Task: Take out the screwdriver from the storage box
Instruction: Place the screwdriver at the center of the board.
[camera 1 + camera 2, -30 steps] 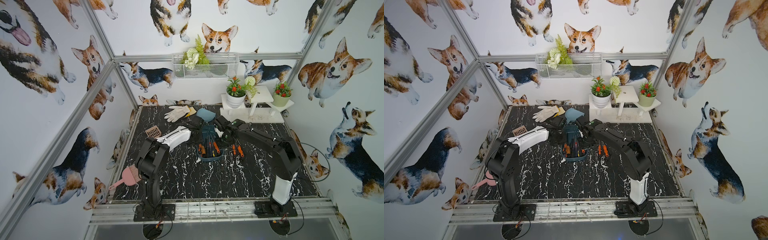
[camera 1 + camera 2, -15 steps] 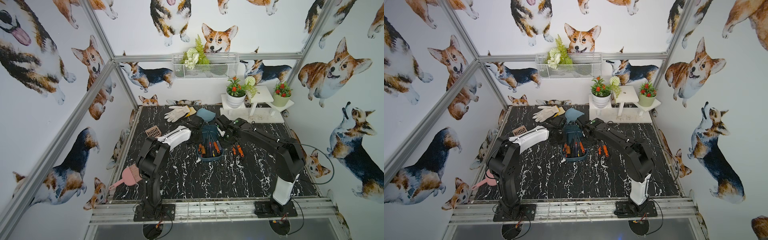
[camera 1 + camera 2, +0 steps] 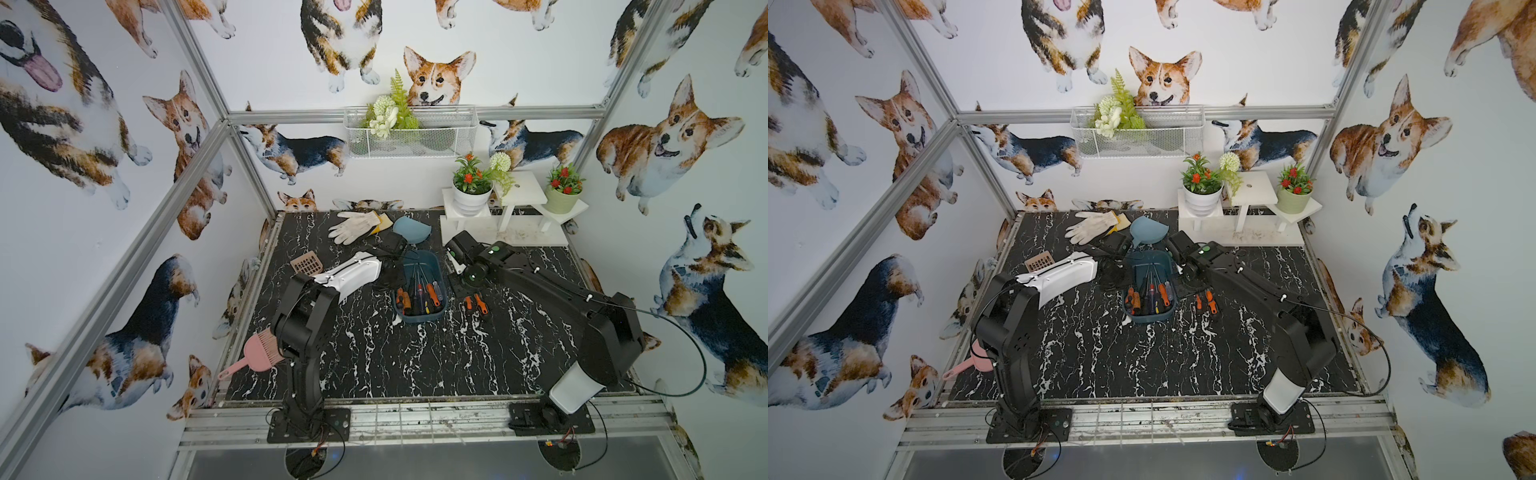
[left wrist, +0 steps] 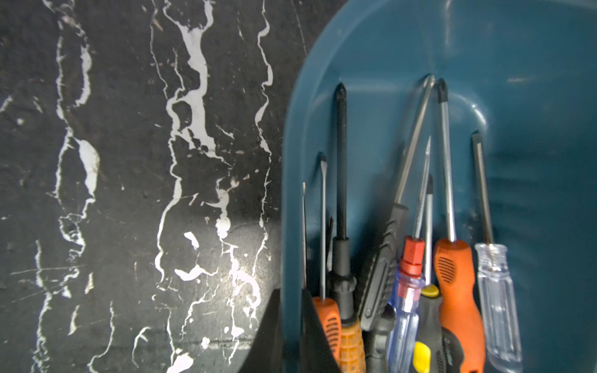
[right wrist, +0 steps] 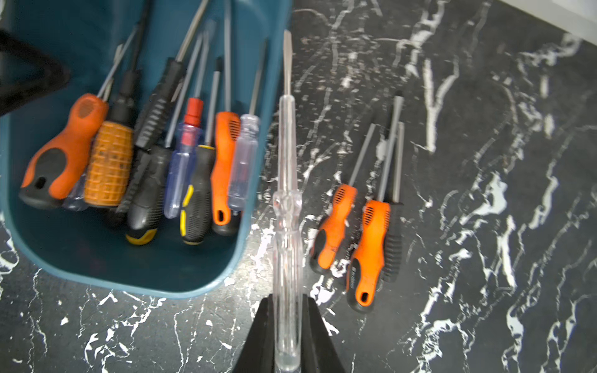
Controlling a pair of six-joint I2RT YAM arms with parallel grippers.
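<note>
In both top views a pink brush point(image 3: 259, 347) lies at the far left edge of the bench point(image 3: 374, 365). The left arm point(image 3: 305, 324) rises beside it and reaches toward the middle. In the left wrist view the left hand point(image 4: 289, 295) is clenched on the side wall of the storage box point(image 4: 403, 38), with one finger point(image 4: 266, 339) outside the rim and the other inside. The dark teal box stands near the middle of the bench. A row of screwdrivers point(image 5: 155, 155) lies in it side by side, their handles at the end nearer the robot: orange, black, black-and-yellow and clear ones. Just right of the box, the right wrist view shows the clear-handled screwdriver point(image 5: 286, 181) outside it, its shaft running alongside the box's wall above the bare bench. The right hand point(image 5: 287, 303) grasps this screwdriver near the end of its handle, a finger on each side. Whether the tool touches the bench cannot be told. Further right, two orange-handled screwdrivers point(image 5: 352, 239) lie on the bench close together, roughly parallel to the held one. The right arm point(image 3: 540, 286) stretches in from the right front corner.
</note>
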